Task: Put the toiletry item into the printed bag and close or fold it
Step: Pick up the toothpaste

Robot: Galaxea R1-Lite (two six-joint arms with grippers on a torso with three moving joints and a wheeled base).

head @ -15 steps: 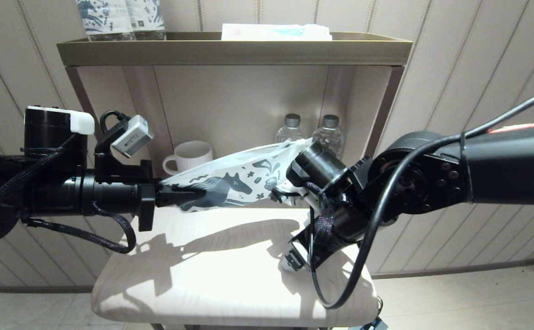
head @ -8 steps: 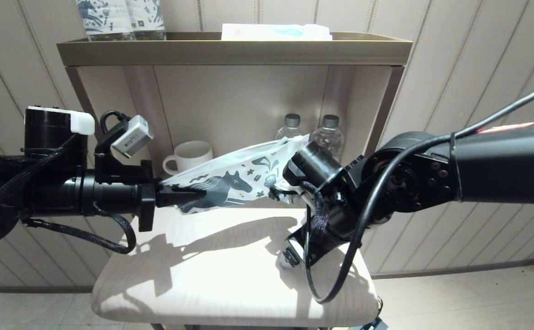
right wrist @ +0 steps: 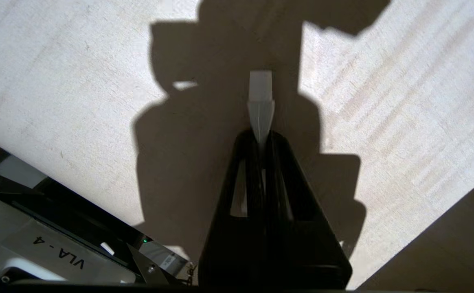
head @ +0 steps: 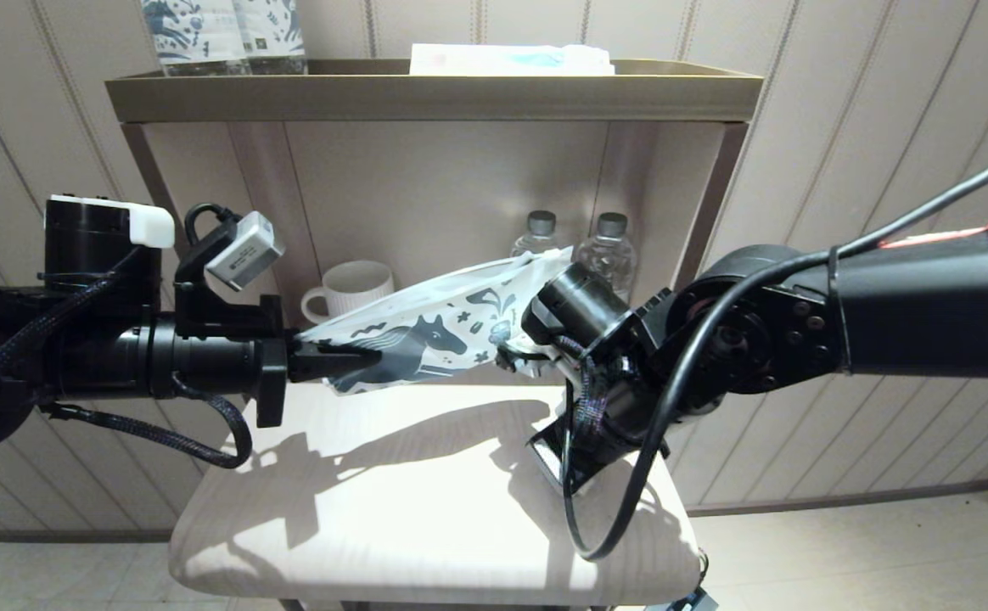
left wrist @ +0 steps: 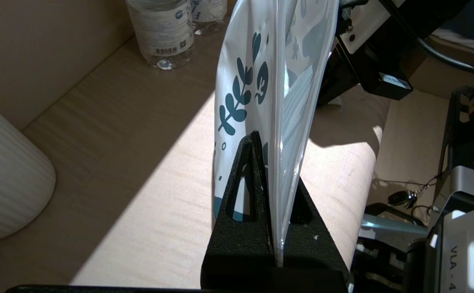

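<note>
Two grippers are at work, each closed on an item. The right gripper (right wrist: 261,140) has its fingers (right wrist: 279,162) pressed together on the toothbrush (right wrist: 260,101): in the right wrist view a short white length of it sticks out past the fingertips, in shadow over the pale seat (right wrist: 58,81). In the head view this gripper is hidden behind its own wrist at centre right of the frame, so the toothbrush cannot be made out there.

The left gripper (left wrist: 275,162) is clamped on one end of the printed bag (left wrist: 261,73), the sheet standing edge-on between the black fingers (left wrist: 241,191) in the left wrist view. In the head view the left gripper (head: 337,361) reaches in level from the left of the frame, and the printed bag (head: 435,331) hangs clear of the seat (head: 392,509), slanting up toward the centre, where its far end meets the right wrist. Whether that end touches the wrist cannot be told.

Behind the bag, in the shelf recess, a ribbed white mug (head: 350,288) stands at centre left and two clear bottles (head: 604,246) at centre right. On the shelf top (head: 426,93) at the upper edge of the frame sit two horse-print bottles (head: 222,34) and a flat white-and-blue packet (head: 511,58)
</note>
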